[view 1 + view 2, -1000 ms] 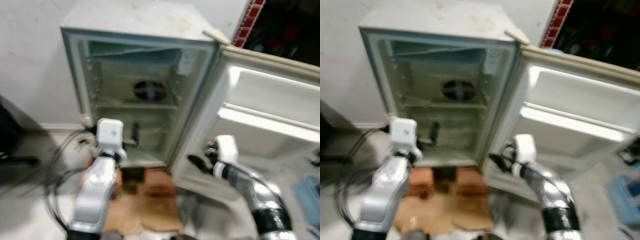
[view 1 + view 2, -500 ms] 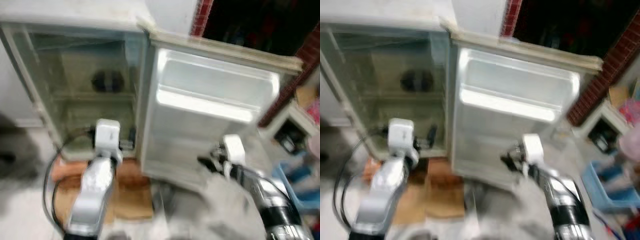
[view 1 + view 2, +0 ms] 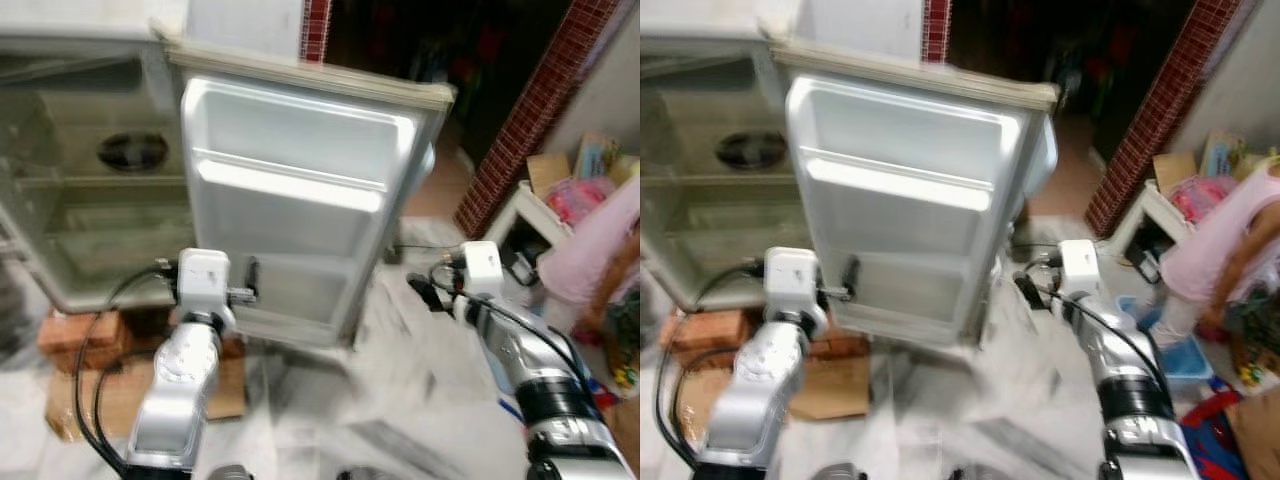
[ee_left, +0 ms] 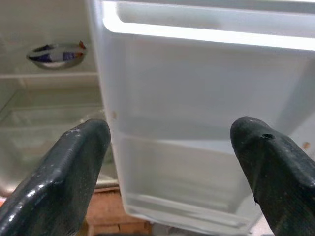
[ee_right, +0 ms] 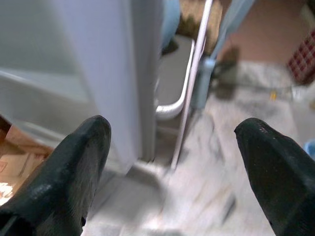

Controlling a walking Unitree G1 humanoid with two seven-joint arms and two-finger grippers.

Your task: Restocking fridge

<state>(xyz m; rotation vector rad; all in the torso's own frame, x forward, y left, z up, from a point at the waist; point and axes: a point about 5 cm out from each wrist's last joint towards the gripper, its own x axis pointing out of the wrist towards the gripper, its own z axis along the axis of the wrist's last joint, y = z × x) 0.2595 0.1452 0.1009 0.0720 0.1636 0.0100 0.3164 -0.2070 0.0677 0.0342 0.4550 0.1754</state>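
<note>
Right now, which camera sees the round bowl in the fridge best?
The left wrist view: the bowl is sharp there, sitting on a fridge shelf past the open left gripper. Both eye views show it as a blurred dark oval at the back of the fridge. The right wrist view faces the door's edge and the floor.

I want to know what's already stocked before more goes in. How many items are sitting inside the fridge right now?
1: a round metal bowl with packets in it on the upper shelf at the back of the fridge. The open door has bare racks. The fridge's left part lies outside the pictures, so more may be hidden.
</note>
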